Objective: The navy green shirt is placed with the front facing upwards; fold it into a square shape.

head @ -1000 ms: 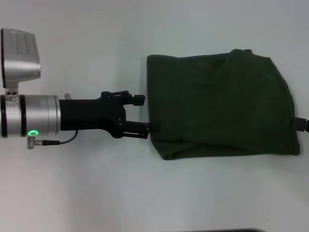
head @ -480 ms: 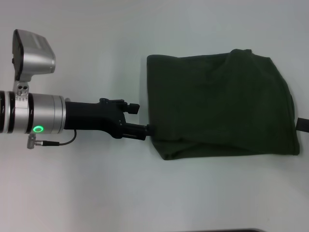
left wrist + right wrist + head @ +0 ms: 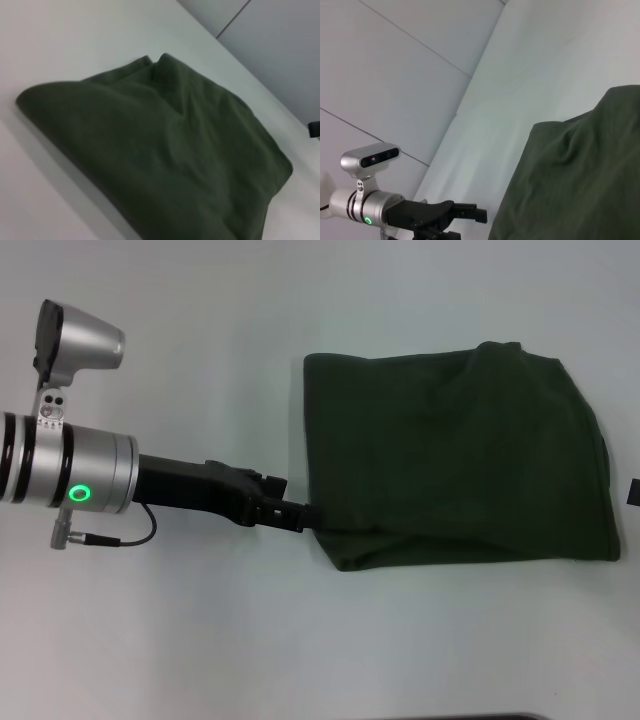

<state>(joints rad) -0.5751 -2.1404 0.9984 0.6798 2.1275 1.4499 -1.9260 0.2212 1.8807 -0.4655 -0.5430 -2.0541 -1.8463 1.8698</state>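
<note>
Your left gripper sits at the left edge of the navy green shirt, lower fingertip touching the cloth near its near-left corner. From the right wrist view the left gripper shows its fingers spread apart, nothing between them. Shirt lies flat on the white table, already folded into a rough rectangle, stretching away from your left gripper toward the robot's right. Folded layers show along the near edge, just right of the fingertip; a raised crease runs across the far-right part. From the left wrist view the shirt fills most of the frame, lettering not visible. Your right gripper is only a dark sliver past the shirt's far side; can't tell how its fingers stand.
</note>
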